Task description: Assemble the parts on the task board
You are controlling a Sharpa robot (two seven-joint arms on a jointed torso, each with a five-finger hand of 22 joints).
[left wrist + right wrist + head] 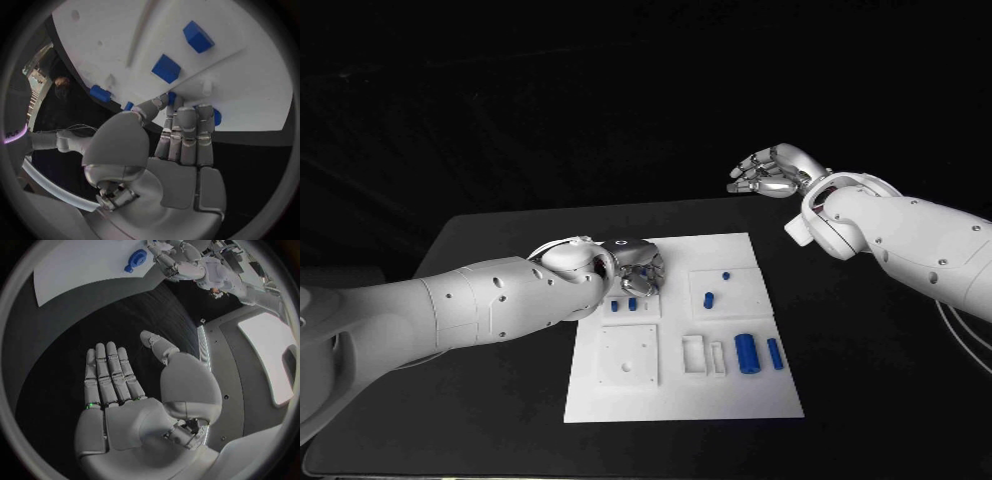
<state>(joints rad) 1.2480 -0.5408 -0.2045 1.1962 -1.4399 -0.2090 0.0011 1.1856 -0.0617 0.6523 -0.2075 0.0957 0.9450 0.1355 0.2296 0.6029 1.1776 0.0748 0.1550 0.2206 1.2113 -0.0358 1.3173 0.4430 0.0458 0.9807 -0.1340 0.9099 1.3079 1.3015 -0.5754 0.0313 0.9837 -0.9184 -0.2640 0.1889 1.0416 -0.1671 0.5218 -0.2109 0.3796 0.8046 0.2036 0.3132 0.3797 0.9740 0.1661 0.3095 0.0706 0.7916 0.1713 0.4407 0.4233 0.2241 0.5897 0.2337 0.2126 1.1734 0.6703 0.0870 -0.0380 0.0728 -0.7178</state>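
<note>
Left hand (635, 272) covers the task board's (678, 395) far-left corner, fingers (187, 132) touching a half-hidden blue part (216, 116); actual grip: cannot tell. Six other blue parts (747, 352) visible. Right hand (769, 170) open, empty, above counter's (488, 235) far right area.

White rectangular task board (678, 395) lying flat mid-table, long side running away from the robot. Near half: a raised square plate with small holes (627, 352), a pale slotted block (704, 356), two blue cylinders (746, 352) lying side by side. Far half: small blue parts (708, 298) scattered, two more (629, 303) just beside the left edge. Seen close in the left wrist view, blue blocks (167, 68) resting on the white surface.
</note>
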